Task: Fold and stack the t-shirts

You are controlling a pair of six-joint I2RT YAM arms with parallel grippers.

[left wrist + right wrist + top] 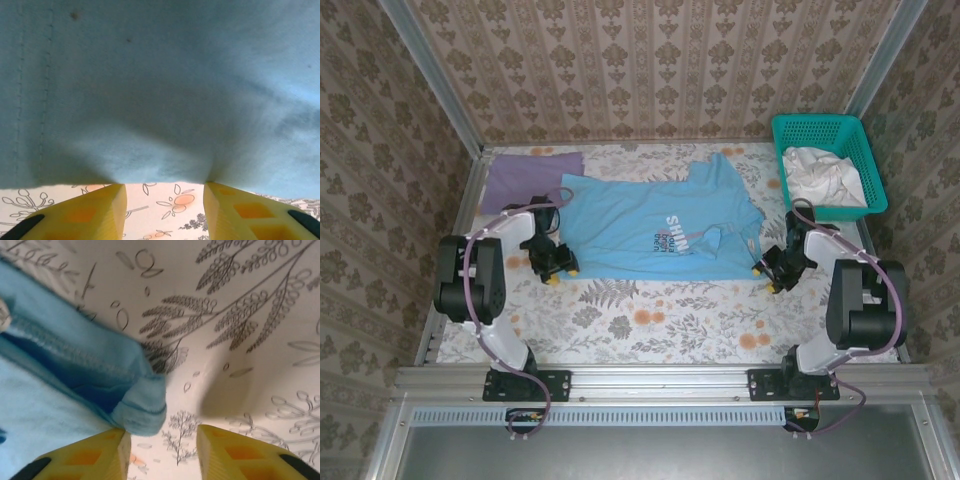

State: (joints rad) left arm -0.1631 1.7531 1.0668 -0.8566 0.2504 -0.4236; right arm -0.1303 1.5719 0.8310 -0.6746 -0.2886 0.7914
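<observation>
The sky-blue t-shirt [655,225] lies spread flat on the floral table cover [650,320], its near edge just ahead of both arms. At its near left corner our left gripper [165,187] has its jaws part-open. The hem meets the fingertips and bare cover shows between them, so nothing is clamped. At the near right corner our right gripper [162,432] is likewise part-open and empty; the rolled corner touches one finger and sits to that side, not in the gap. We judge the step to be pinching this edge to pull the shirt a little toward the near side and straighten it. To do it well, we should centre each corner between the pads, bite past the hem stitching, close both together and pull evenly. Farther back, the lavender t-shirt [530,178] lies flat at the far left, and the teal basket [820,128] sits at the far right.
</observation>
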